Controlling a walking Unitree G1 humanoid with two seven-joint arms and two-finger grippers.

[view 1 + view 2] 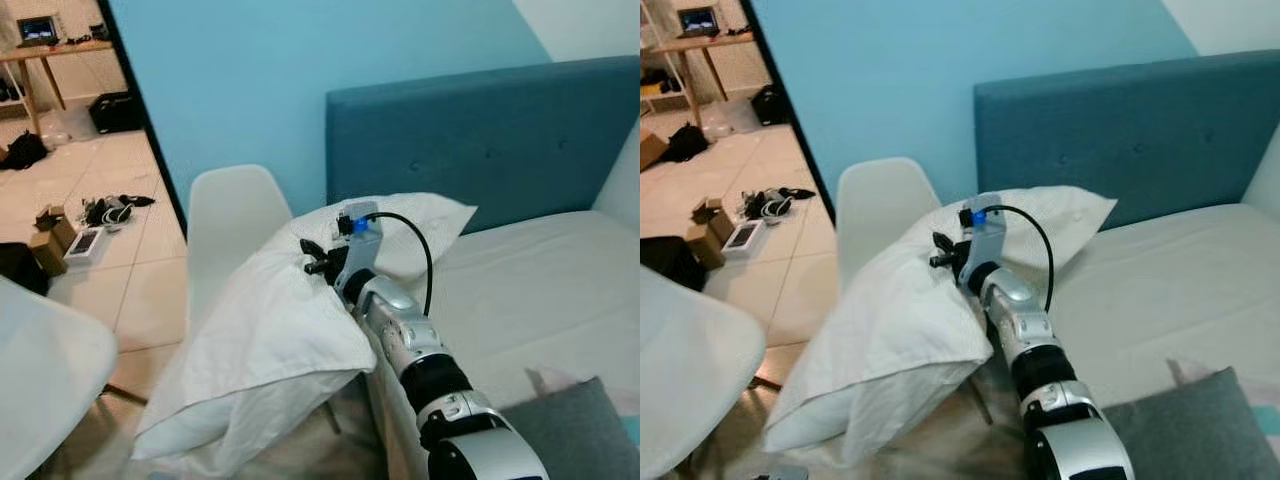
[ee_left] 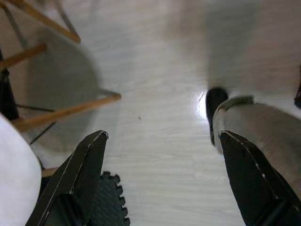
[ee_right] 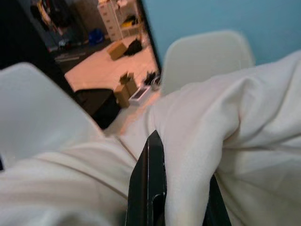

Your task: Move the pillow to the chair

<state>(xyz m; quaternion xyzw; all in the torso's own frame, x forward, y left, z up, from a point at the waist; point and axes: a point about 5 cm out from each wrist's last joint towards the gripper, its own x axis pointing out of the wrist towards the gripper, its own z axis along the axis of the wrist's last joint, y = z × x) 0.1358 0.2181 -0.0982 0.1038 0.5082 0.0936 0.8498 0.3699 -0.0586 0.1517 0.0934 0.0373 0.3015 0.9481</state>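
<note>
The white pillow hangs pinched in the right gripper between bed and white chair just beyond it, mid-carry, so the next move calls for lowering it onto the seat and releasing.

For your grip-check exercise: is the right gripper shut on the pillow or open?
Shut on it: the right gripper has pillow fabric bunched between its fingers.
</note>
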